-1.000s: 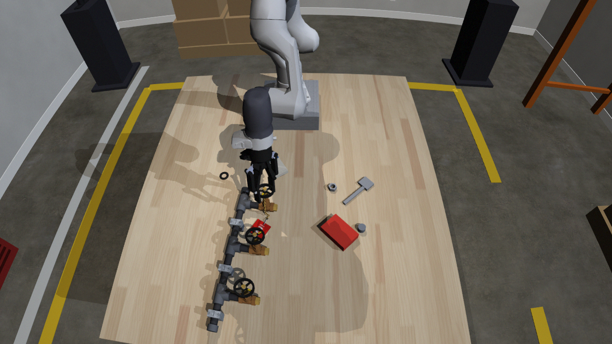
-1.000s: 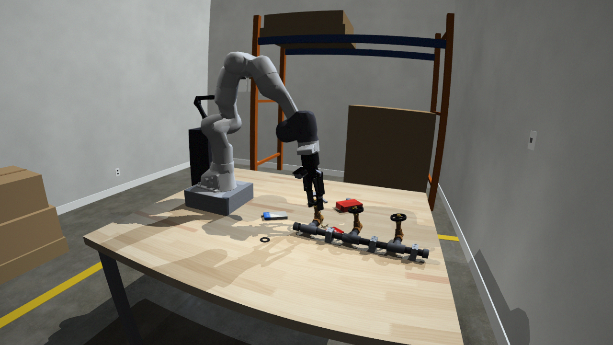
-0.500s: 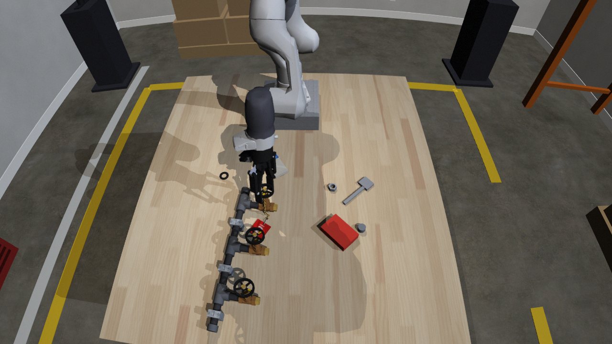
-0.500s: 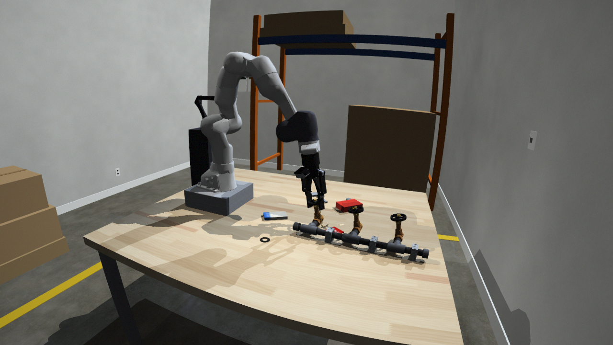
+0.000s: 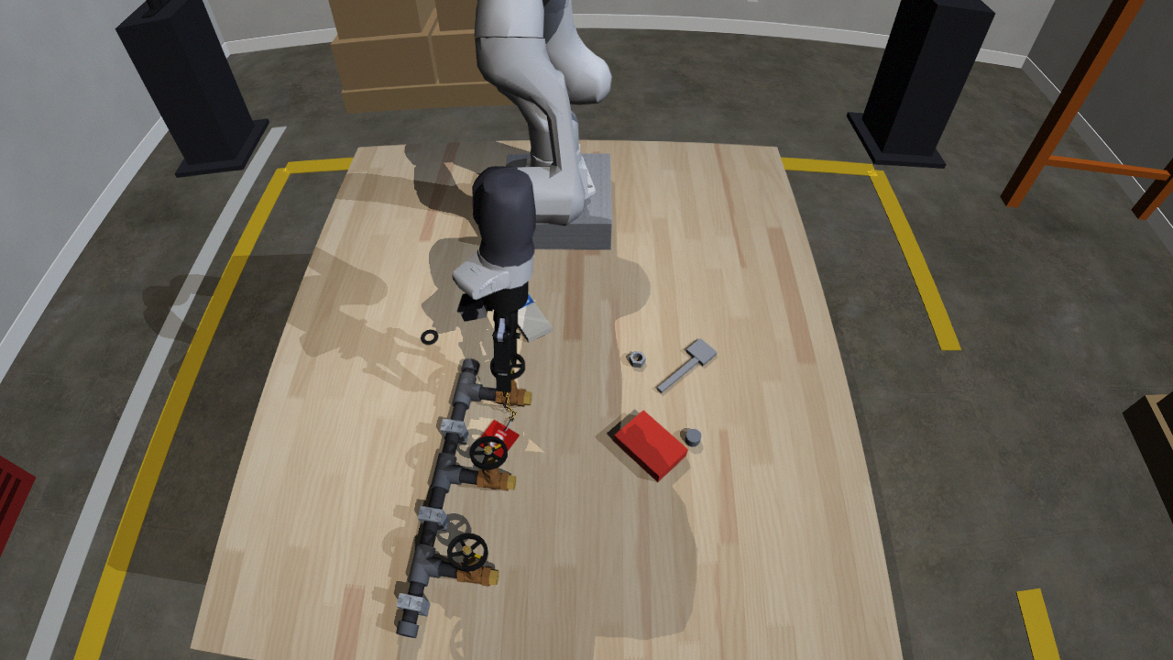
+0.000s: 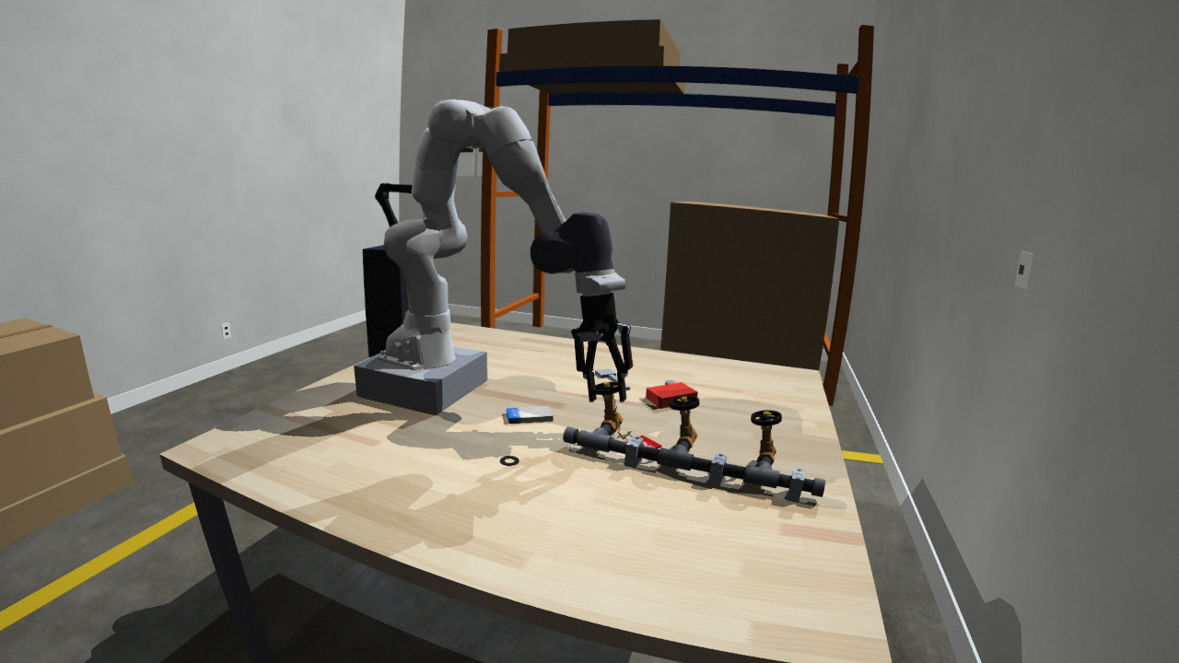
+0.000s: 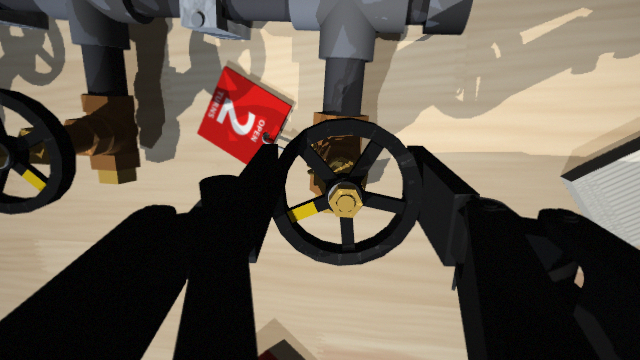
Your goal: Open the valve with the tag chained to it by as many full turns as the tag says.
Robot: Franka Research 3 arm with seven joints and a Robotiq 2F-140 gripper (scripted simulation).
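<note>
A grey pipe [image 5: 446, 459] [image 6: 700, 463] [image 7: 345, 15] carries three brass valves with black handwheels. The valve nearest the robot base has a chain and a red tag [image 5: 498, 432] [image 6: 648, 442] [image 7: 243, 116] that reads "OPEN 2 TURNS". My gripper [image 5: 507, 365] [image 6: 608, 387] [image 7: 341, 169] is shut on that valve's handwheel [image 7: 345, 250], one finger on each side of its rim. The wheel's yellow spoke mark [image 7: 302, 213] points left in the wrist view. The middle handwheel [image 5: 493, 449] [image 6: 683, 402] [image 7: 64, 170] and the far handwheel [image 5: 472, 547] [image 6: 765, 417] stand free.
A red box [image 5: 650, 444] [image 6: 670, 392], a grey cap [image 5: 691, 437], a hammer [image 5: 685, 365] and a nut [image 5: 633, 357] lie to the right of the valves. A black ring [image 5: 429, 332] [image 6: 510, 457] and a blue-white box [image 5: 537, 322] [image 6: 530, 413] [image 7: 607, 192] lie near the gripper.
</note>
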